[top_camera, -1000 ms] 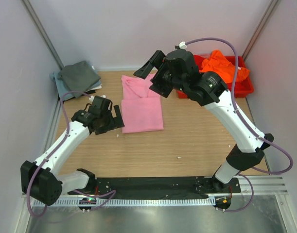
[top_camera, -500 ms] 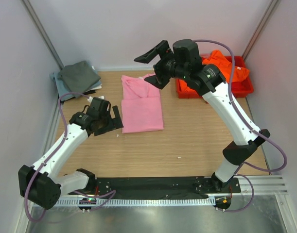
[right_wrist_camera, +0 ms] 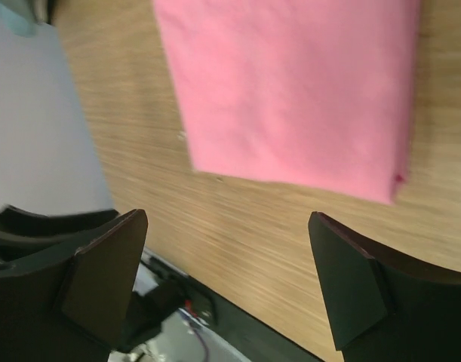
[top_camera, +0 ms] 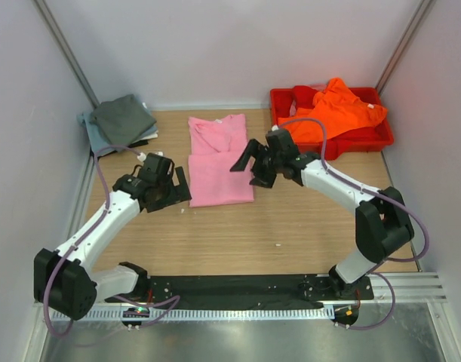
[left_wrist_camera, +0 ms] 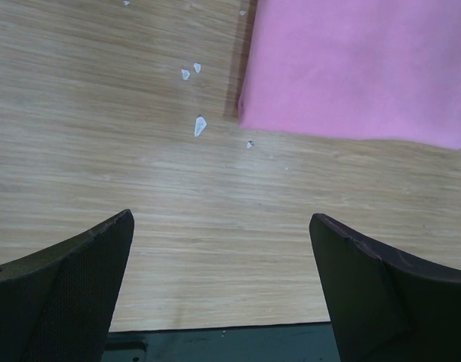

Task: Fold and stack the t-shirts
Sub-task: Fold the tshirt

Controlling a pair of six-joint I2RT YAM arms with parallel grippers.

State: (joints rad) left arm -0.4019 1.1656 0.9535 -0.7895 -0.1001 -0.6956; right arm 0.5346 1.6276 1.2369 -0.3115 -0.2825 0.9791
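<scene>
Left wrist, left pincer (left_wrist_camera: 221, 222) wide open, empty, right pincer (right_wrist_camera: 228, 220) wide open, empty, pink t-shirt (left_wrist_camera: 351, 68) near them.

right tool (top_camera: 247, 170) has come down beside the pink shirt (top_camera: 215, 170)

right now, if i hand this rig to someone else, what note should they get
Grippers: left gripper open and empty, over bare table by the near left corner of the pink t-shirt; right gripper open and empty, by its right edge.
Done: dark grey t-shirt lies folded on the pale blue-grey t-shirt at the far left corner; pink t-shirt folded into a long strip mid-table.
Left: finish and stack the pink one; orange t-shirt lies crumpled in the red tray, not yet folded.
</scene>
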